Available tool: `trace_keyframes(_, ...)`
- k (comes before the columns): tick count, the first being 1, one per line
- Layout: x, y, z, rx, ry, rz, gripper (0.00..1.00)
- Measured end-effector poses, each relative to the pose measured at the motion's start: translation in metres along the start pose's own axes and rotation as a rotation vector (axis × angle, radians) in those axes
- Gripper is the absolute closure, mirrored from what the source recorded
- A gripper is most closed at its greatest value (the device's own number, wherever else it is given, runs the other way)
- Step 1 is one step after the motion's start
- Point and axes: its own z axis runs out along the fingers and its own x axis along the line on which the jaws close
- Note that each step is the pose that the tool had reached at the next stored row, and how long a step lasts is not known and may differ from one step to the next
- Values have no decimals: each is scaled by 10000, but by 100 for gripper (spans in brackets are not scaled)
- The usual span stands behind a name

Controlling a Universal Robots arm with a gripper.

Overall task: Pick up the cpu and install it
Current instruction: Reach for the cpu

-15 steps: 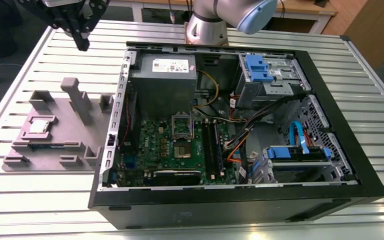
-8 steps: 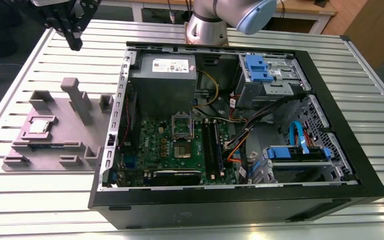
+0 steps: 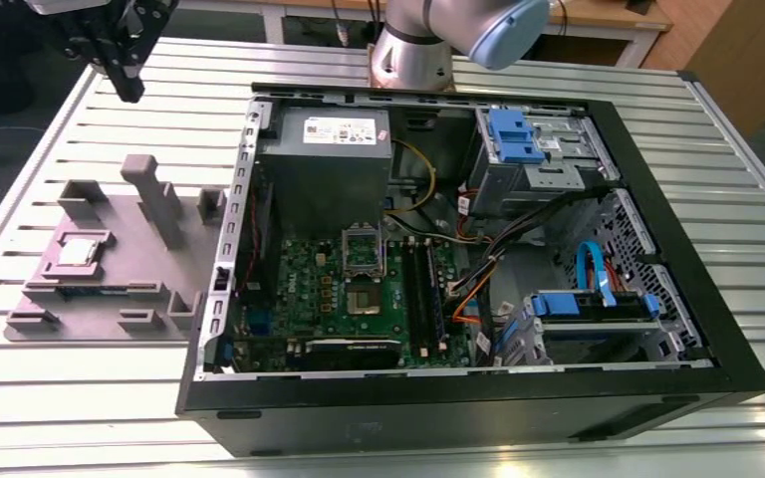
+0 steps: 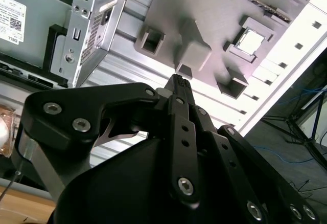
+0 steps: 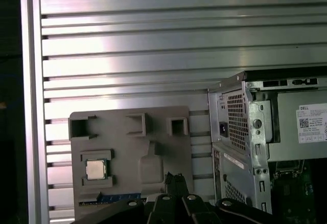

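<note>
The cpu (image 3: 80, 250), a small silvery square chip, lies in a recess of the grey holder block (image 3: 156, 284) on the slatted table, at the exterior view's left. Both wrist views show the cpu (image 4: 250, 41) (image 5: 95, 169) in that block. My gripper (image 3: 130, 93) hangs high above the table, beyond the block's far side and well apart from the chip. Its black fingers (image 4: 179, 88) are shut together with nothing between them, as the first wrist view's gripper (image 5: 174, 177) also shows. The green motherboard (image 3: 323, 294) inside the open computer case (image 3: 462, 398) has its socket (image 3: 360, 298) uncovered, the hinged frame (image 3: 359, 242) raised.
Tall posts (image 3: 156, 204) rise from the holder block close to the chip. A large grey power supply (image 3: 323, 164) fills the case's far corner. Cables and blue drive brackets (image 3: 596, 304) crowd the case's right half. The robot base (image 3: 416, 50) stands behind the case.
</note>
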Motion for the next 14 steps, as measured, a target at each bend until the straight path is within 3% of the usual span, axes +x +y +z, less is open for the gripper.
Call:
trace_keyframes(11,204,-18,70,0,0,0,89)
trace_keyframes(14,233,-21,76,-1,-1,-1,89)
